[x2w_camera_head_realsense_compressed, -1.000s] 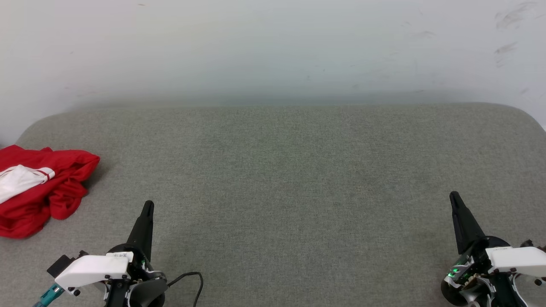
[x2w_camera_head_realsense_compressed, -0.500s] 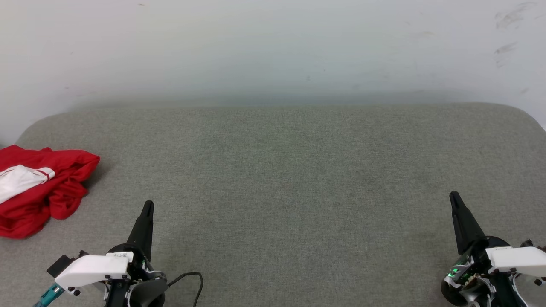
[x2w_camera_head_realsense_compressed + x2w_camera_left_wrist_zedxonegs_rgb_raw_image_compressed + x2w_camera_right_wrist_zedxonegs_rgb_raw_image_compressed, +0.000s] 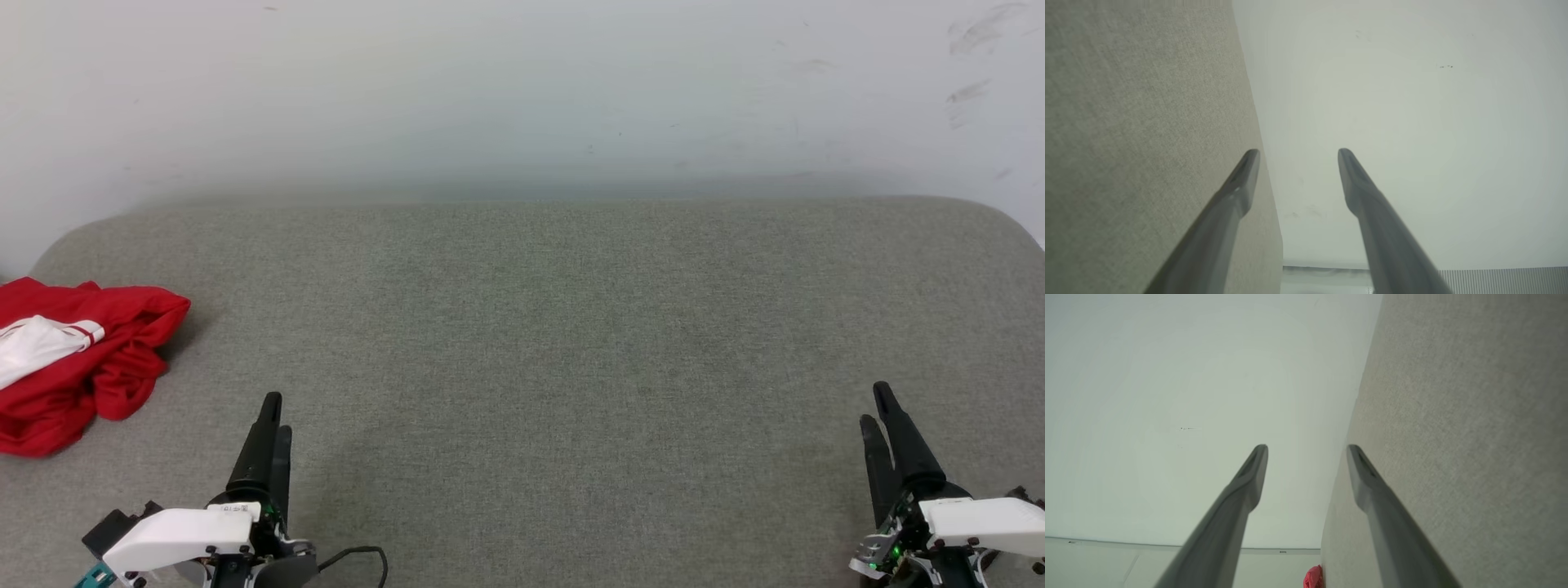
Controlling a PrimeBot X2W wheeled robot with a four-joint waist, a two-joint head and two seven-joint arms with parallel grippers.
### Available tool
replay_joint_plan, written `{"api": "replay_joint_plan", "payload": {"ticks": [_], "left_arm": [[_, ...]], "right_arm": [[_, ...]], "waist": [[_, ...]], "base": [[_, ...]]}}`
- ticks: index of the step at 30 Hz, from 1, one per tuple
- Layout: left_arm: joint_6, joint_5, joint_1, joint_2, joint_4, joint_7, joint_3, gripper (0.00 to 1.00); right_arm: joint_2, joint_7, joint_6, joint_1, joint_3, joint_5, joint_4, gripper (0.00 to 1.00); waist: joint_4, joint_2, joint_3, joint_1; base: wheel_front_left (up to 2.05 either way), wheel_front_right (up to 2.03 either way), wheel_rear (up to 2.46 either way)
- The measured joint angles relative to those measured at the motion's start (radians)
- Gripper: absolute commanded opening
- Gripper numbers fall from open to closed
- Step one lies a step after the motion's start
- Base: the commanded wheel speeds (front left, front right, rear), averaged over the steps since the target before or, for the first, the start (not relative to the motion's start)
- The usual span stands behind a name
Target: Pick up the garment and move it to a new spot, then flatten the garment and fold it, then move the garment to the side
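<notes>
The garment (image 3: 77, 359) is a crumpled red heap with a white sleeve showing, lying at the far left edge of the grey padded surface (image 3: 555, 327). A small red bit of the garment (image 3: 1314, 577) also shows at the bottom of the right wrist view. My left gripper (image 3: 273, 412) hovers at the lower left, well to the right of the heap and apart from it. In its wrist view the left gripper (image 3: 1298, 153) is open with nothing between the fingers. My right gripper (image 3: 878, 404) is at the lower right; its wrist view shows the right gripper (image 3: 1307, 448) open and empty.
A pale wall (image 3: 522, 90) rises behind the grey surface. The surface has rounded far corners. A black cable (image 3: 367, 535) loops beside my left wrist.
Both grippers have gone from shut to open, and both have drawn back a little toward the bottom edge. The garment has not moved.
</notes>
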Motion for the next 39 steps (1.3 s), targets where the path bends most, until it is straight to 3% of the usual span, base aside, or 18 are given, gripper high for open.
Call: {"api": "replay_joint_plan", "payload": {"ticks": [8, 22, 39], "left_arm": [[0.022, 0.16, 0.0, 0.0, -0.049, -0.037, 0.013, 1.0], [0.125, 0.512, 0.013, 0.0, -0.117, -0.091, -0.051, 1.0], [0.179, 0.779, 0.027, 0.005, -0.122, -0.15, -0.106, 1.0]], "right_arm": [[0.0, -0.035, 0.0, 0.003, -0.006, -0.181, -0.058, 1.0], [0.0, -0.091, 0.0, 0.029, 0.028, -0.537, -0.144, 1.0], [0.0, -0.15, 0.0, 0.063, 0.042, -0.834, -0.147, 1.0]], "waist": [[-0.001, 0.0, 0.002, 0.0], [0.001, 0.0, 0.001, 0.0], [0.002, 0.0, -0.002, 0.0]], "base": [[0.0, 0.0, 0.0], [0.0, 0.0, 0.0], [0.0, 0.0, 0.0]]}}
